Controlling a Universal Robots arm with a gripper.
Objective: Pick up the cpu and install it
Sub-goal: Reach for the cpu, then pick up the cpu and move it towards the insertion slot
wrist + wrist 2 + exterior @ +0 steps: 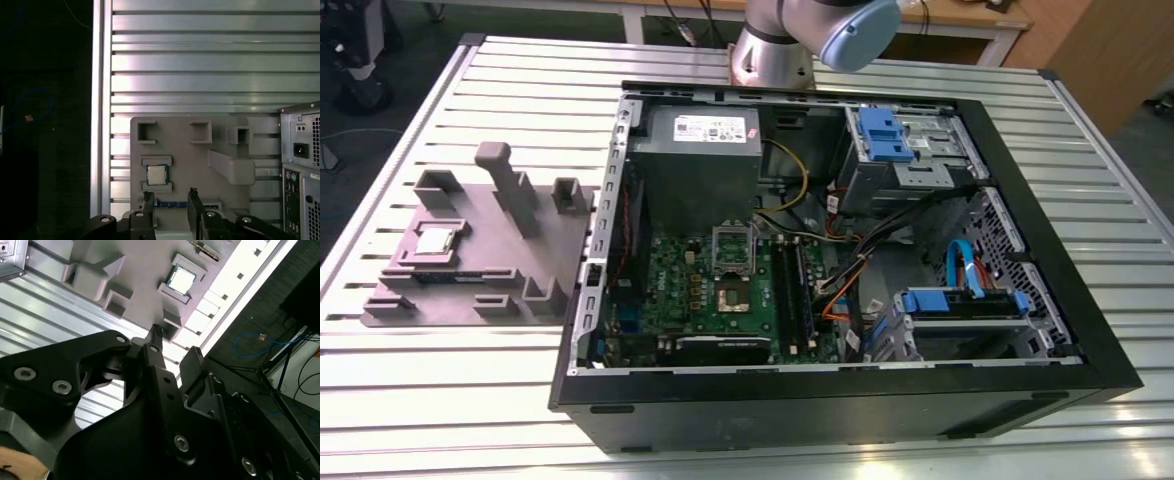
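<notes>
1. The chip [435, 240] is sitting in the grey holder [487, 262], near the holder's edge on the exterior view's left.
2. The gripper [170, 197] is hanging well apart from it, fingers open, holding nothing.

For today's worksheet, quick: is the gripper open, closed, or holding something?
Gripper: open, holding nothing; the cpu lies in its grey holder.

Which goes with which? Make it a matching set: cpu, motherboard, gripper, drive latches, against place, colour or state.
1. cpu
2. motherboard
3. gripper
4. drive latches

A. blue
B. jaws open, nothing between them
C. seated in a recess of the grey holder, outside the case
D. green, inside the case

Pairs: 1-C, 2-D, 3-B, 4-A
</notes>
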